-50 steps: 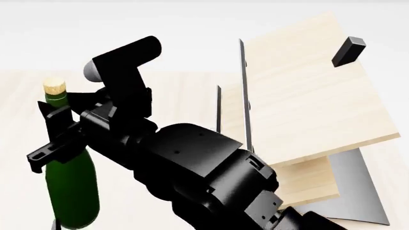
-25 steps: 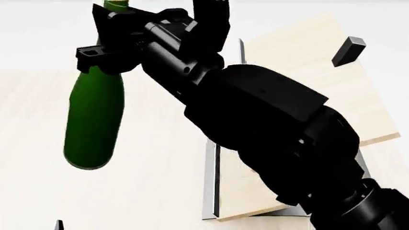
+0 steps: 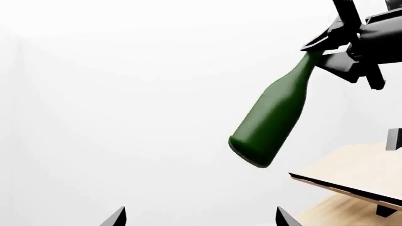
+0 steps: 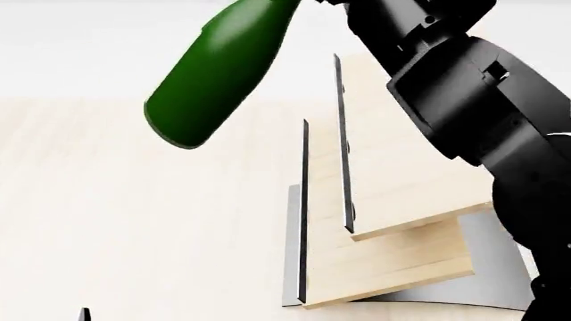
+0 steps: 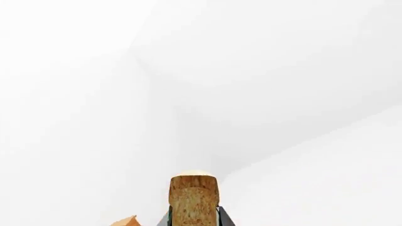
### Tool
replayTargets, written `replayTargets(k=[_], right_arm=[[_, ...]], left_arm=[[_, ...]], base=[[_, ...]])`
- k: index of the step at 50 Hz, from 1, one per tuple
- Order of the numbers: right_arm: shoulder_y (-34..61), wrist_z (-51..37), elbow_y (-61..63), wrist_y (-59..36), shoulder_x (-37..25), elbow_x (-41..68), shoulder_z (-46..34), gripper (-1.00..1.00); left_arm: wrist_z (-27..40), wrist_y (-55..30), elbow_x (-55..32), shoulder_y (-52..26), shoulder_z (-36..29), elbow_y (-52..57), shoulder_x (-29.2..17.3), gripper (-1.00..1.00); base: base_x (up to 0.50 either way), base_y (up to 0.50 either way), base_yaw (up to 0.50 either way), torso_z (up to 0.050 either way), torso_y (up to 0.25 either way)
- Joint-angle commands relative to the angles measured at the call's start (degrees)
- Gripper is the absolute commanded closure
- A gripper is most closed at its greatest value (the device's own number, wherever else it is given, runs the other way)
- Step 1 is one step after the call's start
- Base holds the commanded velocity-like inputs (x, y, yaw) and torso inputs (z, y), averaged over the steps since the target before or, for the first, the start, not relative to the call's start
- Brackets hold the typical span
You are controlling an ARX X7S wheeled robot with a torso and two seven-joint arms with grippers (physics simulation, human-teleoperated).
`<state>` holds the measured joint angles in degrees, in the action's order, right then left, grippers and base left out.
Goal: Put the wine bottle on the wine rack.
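Observation:
The dark green wine bottle (image 4: 218, 73) hangs tilted in the air, left of and above the wine rack (image 4: 392, 194), its base pointing down and away from the rack. My right gripper (image 3: 344, 43) is shut on the bottle's neck. In the right wrist view the tan cork (image 5: 193, 195) stands between the fingers of that gripper (image 5: 193, 221). The rack's two slanted light-wood boards (image 3: 351, 176) with dark edges rest on a grey base (image 4: 499, 284). My left gripper (image 3: 199, 219) is open, holding nothing, low and apart from the bottle.
The rack stands on a pale wooden tabletop (image 4: 134, 221). My black right arm (image 4: 473, 100) reaches across over the rack's upper board and hides part of it. One left fingertip (image 4: 83, 313) shows at the head view's lower edge.
My right arm has carried the bottle higher and to the right, toward the rack. The bottle is tilted further, and its neck has left the top of the head view.

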<state>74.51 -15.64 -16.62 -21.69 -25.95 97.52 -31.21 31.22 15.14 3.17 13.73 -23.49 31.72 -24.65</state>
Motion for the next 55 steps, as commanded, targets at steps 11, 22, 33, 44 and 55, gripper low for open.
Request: replayTargets(k=[11, 22, 33, 44, 55], right_arm=[[-1.4, -0.5, -8.3, -2.7, -5.8, 13.9, 10.4, 1.0], [-2.7, 1.7, -11.9, -2.8, -8.3, 15.5, 12.2, 1.0], [-5.6, 1.9, -10.9, -2.6, -11.1, 18.4, 15.1, 1.0], [-8.8, -1.0, -7.1, -0.8, -12.4, 18.6, 16.3, 1.0], [-10.9, 1.3, -9.3, 0.1, -13.3, 17.6, 16.7, 1.0]], left_arm=[[0.1, -0.6, 0.2, -0.4, -0.4, 0.1, 0.0, -1.0], [0.2, -0.9, 0.2, -0.5, -0.4, 0.4, -0.1, -1.0], [0.2, -0.9, 0.5, -0.7, -0.9, -0.1, 0.0, -1.0], [0.2, -1.0, 0.4, -0.7, -1.0, 0.1, -0.1, -1.0], [0.3, -1.3, 0.6, -0.7, -1.1, 0.3, -0.2, -1.0]], base=[[0.0, 0.0, 0.0, 0.0, 0.0], [0.0, 0.0, 0.0, 0.0, 0.001], [0.0, 0.0, 0.0, 0.0, 0.001], [0.0, 0.0, 0.0, 0.0, 0.0], [0.0, 0.0, 0.0, 0.001, 0.001]])
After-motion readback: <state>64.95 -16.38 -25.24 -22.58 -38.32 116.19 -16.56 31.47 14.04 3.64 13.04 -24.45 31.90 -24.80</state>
